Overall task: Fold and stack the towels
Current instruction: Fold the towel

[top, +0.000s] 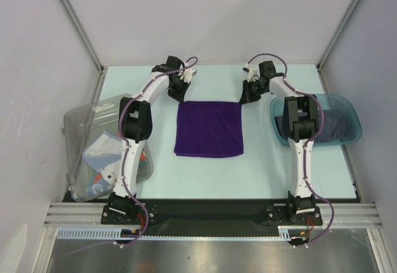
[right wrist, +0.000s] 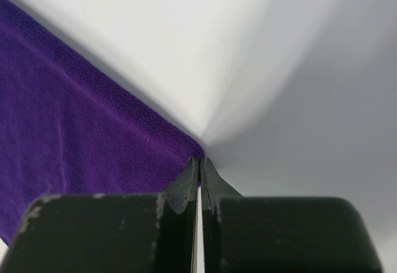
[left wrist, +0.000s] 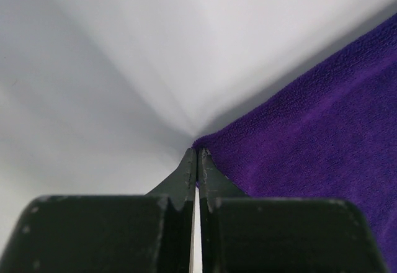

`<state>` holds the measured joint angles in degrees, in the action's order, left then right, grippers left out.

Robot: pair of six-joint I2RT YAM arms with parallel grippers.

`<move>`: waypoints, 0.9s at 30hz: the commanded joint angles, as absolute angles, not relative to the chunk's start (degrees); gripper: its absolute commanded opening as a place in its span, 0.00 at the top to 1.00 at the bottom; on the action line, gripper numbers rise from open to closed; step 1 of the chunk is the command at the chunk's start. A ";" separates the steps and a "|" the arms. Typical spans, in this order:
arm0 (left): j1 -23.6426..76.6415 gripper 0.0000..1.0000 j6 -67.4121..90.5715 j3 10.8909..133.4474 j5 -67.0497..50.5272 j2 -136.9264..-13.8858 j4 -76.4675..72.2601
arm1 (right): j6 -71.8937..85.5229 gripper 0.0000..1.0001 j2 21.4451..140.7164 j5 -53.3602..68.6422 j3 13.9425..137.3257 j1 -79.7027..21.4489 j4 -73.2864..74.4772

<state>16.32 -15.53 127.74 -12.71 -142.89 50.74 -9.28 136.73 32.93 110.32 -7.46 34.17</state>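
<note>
Fold in hand: first fold of the square purple towel [top: 208, 128], which lies flat at the centre of the pale, smooth table [top: 267, 167], between the two arms. The left gripper [top: 180, 98] stands at its far left corner and the right gripper [top: 244, 98] at its far right corner. In each wrist view the jaws are together, tips on the very corner [left wrist: 197, 161] [right wrist: 200, 164], apparently pinching the cloth. To do the fold well, both corners should probably rise together and only a little, then travel toward the near edge at an even pace so the far hem lands square on the near hem. A slipped corner would skew the fold, since each pinch takes very little cloth.

Materials: the table is matt and hard. The purple towel is a soft, short-pile terry with a stitched hem [left wrist: 322, 136] [right wrist: 74, 111], limp enough to drape. At left sits a clear plastic bin [top: 77, 130], rigid and tilted, holding a crumpled light blue cloth [top: 99, 152]. At right, a teal translucent tray [top: 347, 108] with rounded corners holds a dark towel [top: 335, 127]. The fingers [left wrist: 186, 174] are dark, hard and wedge-shaped.
</note>
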 commanded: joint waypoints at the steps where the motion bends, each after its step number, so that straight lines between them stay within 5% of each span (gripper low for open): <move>1: 16.08 1.00 -15.73 130.17 -14.59 -142.56 50.19 | -10.46 1.00 137.11 33.49 111.62 -7.03 34.02; 15: 16.17 1.00 -10.38 123.23 -7.81 -121.30 41.75 | -2.55 1.00 109.26 26.28 97.65 -6.33 12.49; 27: 18.72 1.00 -9.58 116.04 -8.09 -101.20 44.91 | -0.26 1.00 87.56 25.05 87.91 -6.50 12.65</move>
